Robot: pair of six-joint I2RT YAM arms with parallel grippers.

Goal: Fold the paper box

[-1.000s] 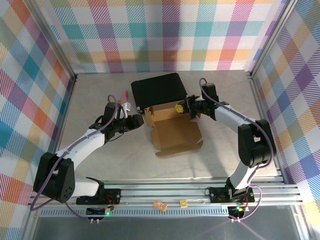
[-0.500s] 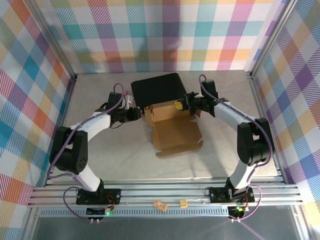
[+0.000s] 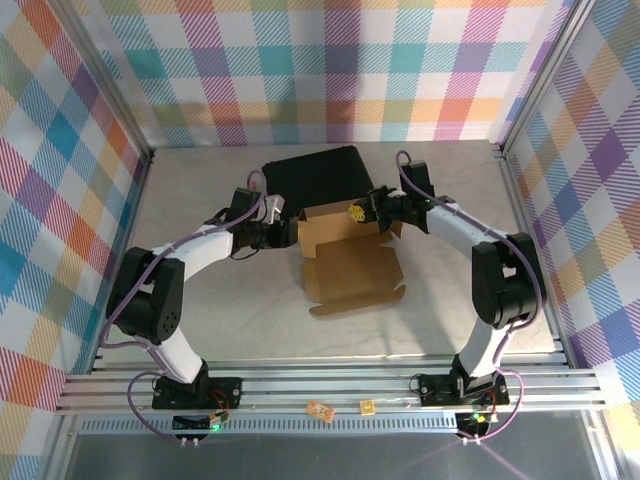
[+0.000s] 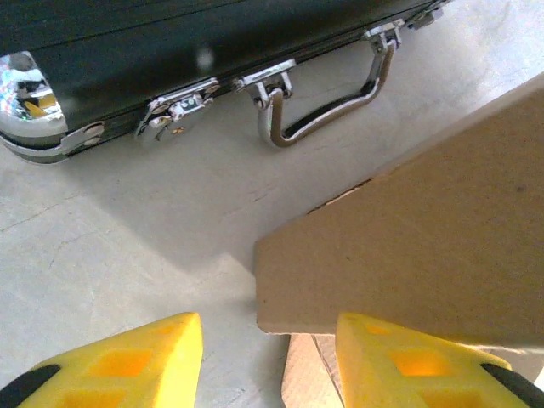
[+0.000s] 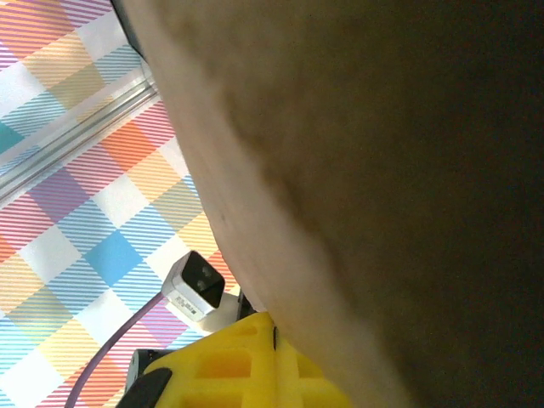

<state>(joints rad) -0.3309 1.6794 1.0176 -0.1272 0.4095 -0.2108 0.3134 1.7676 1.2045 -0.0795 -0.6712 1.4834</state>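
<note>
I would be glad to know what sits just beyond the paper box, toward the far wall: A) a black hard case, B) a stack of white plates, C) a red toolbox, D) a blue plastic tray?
A: the black hard case lies right behind the paper box, and the left wrist view shows its chrome latches and handle.

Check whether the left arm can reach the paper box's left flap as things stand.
Probably yes: the left gripper stands open at the paper box, a flap corner above the gap between its fingers; the black case lies beyond, not in between.
</note>
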